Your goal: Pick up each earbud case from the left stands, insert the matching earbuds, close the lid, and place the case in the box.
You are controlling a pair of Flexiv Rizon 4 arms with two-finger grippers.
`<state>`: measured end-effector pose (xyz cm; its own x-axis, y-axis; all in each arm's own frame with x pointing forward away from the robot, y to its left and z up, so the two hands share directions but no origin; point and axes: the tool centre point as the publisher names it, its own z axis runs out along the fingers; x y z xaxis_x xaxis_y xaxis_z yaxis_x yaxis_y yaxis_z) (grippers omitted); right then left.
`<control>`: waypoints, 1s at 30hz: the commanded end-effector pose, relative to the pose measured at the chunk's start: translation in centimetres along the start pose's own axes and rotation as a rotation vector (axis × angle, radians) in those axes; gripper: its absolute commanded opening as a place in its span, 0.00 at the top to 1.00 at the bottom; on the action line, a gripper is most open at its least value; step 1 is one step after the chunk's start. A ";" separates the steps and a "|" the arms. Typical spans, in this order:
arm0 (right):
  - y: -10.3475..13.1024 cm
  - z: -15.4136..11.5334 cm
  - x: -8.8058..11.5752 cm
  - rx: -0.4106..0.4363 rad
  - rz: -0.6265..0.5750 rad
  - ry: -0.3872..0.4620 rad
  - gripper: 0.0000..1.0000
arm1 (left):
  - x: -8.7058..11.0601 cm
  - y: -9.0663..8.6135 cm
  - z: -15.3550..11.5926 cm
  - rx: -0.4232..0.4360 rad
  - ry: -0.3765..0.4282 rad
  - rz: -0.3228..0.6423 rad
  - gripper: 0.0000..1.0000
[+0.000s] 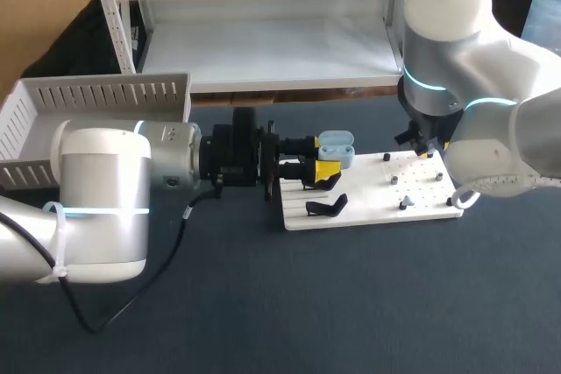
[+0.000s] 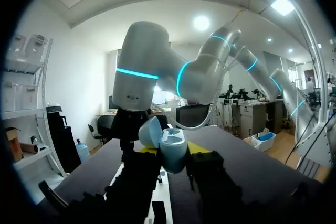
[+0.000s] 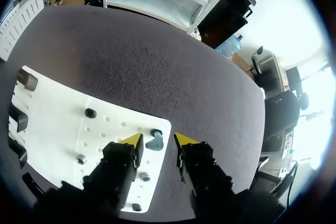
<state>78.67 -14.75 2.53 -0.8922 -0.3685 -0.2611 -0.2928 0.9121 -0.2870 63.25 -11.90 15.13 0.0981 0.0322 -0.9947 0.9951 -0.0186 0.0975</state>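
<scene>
Left pincer (image 2: 173, 153) clamped on the open earbud case (image 2: 172, 141); right pincer (image 3: 157, 139) spread over an earbud (image 3: 155, 142).
The light-blue case sits between the left pincer's yellow tips, gripped from both sides with its lid tipped up, over the left part of the white board (image 1: 368, 194) and near a black stand (image 1: 326, 208). The right pincer is at the board's right end with its tips apart. The small grey-blue earbud rests on the board between them, and neither finger clearly touches it. A white slatted box (image 1: 96, 98) stands at the left rear of the dark desk (image 1: 351, 304), well apart from the case.
</scene>
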 end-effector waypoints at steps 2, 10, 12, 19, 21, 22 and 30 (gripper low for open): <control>0.2 0.3 0.1 0.002 0.002 0.005 0.66 | 0.0 -0.1 0.1 -0.007 -0.001 0.002 1.00; 0.2 0.4 0.1 0.005 0.008 0.006 0.72 | 0.0 -0.1 0.1 -0.007 -0.001 0.002 1.00; 0.2 0.4 0.1 0.006 0.010 0.007 0.74 | 0.0 -0.1 0.1 -0.007 -0.001 0.002 1.00; 0.4 0.6 0.1 0.006 0.009 0.014 0.84 | 0.0 -0.1 0.1 -0.007 -0.001 0.002 1.00; 0.4 0.7 0.1 0.006 0.008 0.015 0.96 | 0.0 -0.1 0.1 -0.007 -0.001 0.002 1.00; 0.4 0.7 0.1 0.007 0.008 0.015 1.00 | 0.0 -0.1 0.1 -0.007 -0.001 0.002 1.00; 0.4 0.1 0.2 0.014 0.005 0.013 1.00 | 0.0 -0.1 0.1 -0.007 -0.001 0.002 1.00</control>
<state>78.51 -14.64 2.10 -0.8977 -0.3631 -0.2494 -0.2871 0.9116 -0.2941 63.25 -11.91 15.14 0.0980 0.0324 -0.9947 0.9951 -0.0183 0.0975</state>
